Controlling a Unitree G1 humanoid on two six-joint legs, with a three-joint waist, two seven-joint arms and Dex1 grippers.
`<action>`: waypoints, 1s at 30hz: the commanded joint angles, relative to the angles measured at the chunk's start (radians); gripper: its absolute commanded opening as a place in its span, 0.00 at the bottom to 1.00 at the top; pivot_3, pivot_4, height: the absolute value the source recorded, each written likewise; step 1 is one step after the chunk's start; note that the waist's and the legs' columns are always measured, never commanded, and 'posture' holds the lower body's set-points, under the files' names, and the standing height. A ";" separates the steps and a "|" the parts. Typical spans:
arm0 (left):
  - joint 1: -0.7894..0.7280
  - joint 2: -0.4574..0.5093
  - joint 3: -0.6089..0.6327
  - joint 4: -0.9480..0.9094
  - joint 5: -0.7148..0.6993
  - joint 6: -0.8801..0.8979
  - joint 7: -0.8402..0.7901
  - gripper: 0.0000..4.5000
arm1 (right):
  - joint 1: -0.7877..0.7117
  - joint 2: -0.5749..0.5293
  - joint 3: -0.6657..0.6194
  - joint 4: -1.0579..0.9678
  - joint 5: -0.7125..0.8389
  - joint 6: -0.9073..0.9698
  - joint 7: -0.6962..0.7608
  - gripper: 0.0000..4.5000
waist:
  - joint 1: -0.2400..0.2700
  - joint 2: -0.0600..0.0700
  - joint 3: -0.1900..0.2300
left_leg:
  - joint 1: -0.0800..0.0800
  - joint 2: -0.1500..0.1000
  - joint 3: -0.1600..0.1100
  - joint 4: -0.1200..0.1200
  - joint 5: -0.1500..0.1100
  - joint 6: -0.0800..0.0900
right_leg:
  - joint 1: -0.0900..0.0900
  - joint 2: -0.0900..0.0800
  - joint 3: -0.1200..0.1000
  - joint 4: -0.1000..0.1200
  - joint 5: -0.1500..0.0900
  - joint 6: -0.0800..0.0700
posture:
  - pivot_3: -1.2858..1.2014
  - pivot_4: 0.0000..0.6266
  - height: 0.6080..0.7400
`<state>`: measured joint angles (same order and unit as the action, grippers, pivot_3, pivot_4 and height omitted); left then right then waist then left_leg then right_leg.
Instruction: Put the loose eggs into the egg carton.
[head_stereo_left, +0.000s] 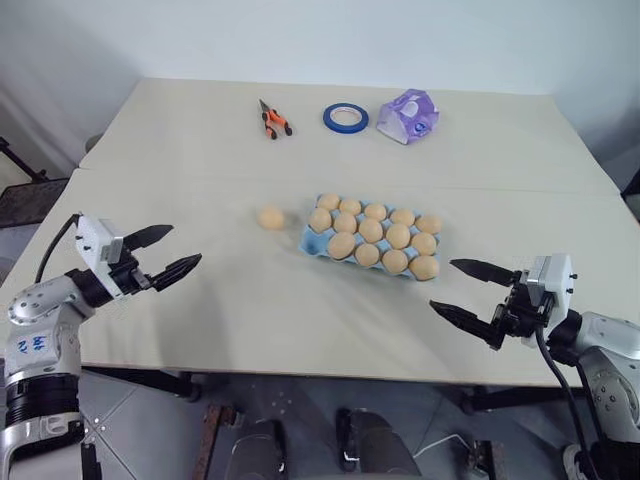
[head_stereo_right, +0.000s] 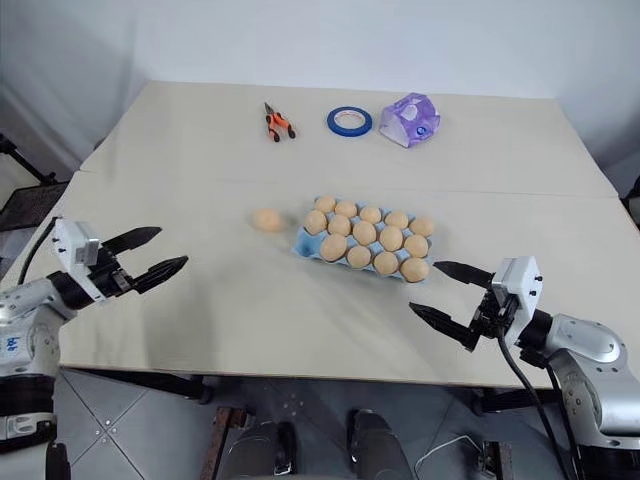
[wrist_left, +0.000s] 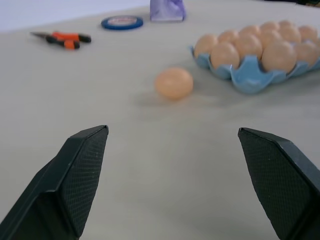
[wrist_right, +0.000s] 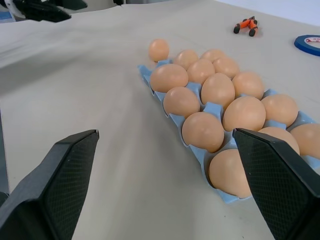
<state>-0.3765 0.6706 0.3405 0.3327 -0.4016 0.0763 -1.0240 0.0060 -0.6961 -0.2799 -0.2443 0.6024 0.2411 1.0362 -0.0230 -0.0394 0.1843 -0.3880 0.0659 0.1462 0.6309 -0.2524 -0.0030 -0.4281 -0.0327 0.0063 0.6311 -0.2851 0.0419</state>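
Both grippers spread and empty; I'd bring the left gripper (head_stereo_left: 170, 252) low and level onto the one loose egg (head_stereo_left: 271, 217) on the table just left of the egg carton (head_stereo_left: 312, 239), pinching softly.

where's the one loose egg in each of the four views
Left eye view: loose egg on the table, just left of the egg carton.
Right eye view: same spot, left of the carton.
Left wrist view: mid-picture, beside the carton's corner.
Right wrist view: past the carton's far end.
Shared landmark: the carton.
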 joint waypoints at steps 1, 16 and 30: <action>-0.162 -0.079 -0.098 0.054 0.069 -0.051 0.076 0.99 | -0.017 0.003 0.000 -0.013 0.005 -0.013 0.002 1.00 | 0.008 0.000 0.000 | -0.001 -0.001 0.000 0.001 0.000 0.001 | 0.000 0.000 0.000 0.000 0.001 0.001 | 0.52 0.24 1.00; -0.628 -0.280 -0.291 0.781 0.353 -0.265 0.343 0.99 | 0.060 0.006 -0.050 -0.071 0.016 -0.020 -0.025 1.00 | 0.001 -0.001 0.000 | -0.003 0.001 0.003 0.001 0.001 0.006 | -0.002 0.005 0.001 -0.004 0.003 0.005 | 0.52 0.24 1.00; -0.690 -0.299 -0.264 0.900 0.369 -0.242 0.348 0.54 | 0.073 0.005 -0.048 -0.086 0.016 -0.020 -0.050 1.00 | -0.004 -0.001 0.000 | -0.003 0.000 0.003 0.002 0.001 0.006 | -0.002 0.005 -0.001 -0.003 0.003 0.005 | 0.52 0.24 1.00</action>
<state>-1.0424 0.3542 0.0698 1.2371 -0.0373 -0.1522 -0.6732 0.0862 -0.6912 -0.2953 -0.3078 0.6033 0.2375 0.9898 -0.0269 -0.0402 0.1843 -0.3908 0.0658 0.1496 0.6333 -0.2514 0.0032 -0.4300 -0.0279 0.0054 0.6280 -0.2818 0.0469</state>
